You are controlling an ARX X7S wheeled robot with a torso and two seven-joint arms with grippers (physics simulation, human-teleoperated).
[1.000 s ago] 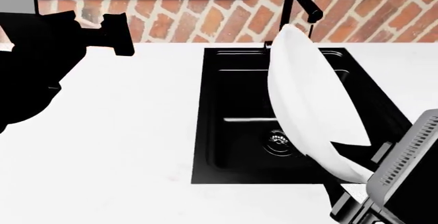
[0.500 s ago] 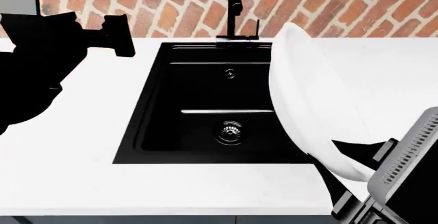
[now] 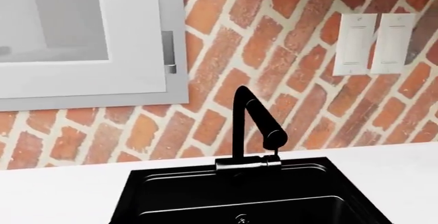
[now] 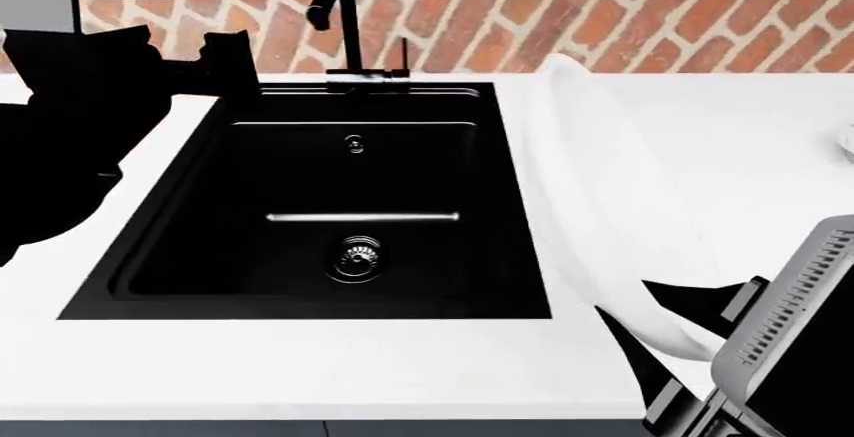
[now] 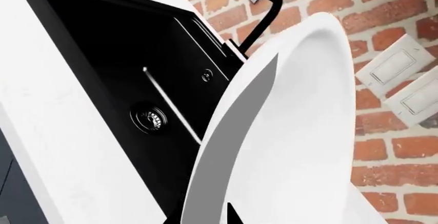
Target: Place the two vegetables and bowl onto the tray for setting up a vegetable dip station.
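right gripper (image 4: 674, 352) grips the tilted white bowl (image 4: 601, 207) by its rim, beside the black sink (image 4: 320, 207). left gripper (image 4: 227, 62): jaw state unclear. a thin edge hold may let the bowl slip.

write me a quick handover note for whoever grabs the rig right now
Right gripper: shut on the bowl, held tilted on edge above the white counter, right of the black sink.
Left gripper: not clearly in view; its arm is raised at the sink's left, carrying nothing visible.
Cucumber, carrot and tray: not in any current view, so their places are unknown.
Done: bowl picked up.
Left: find the tray, set the bowl on it, then add both vegetables.
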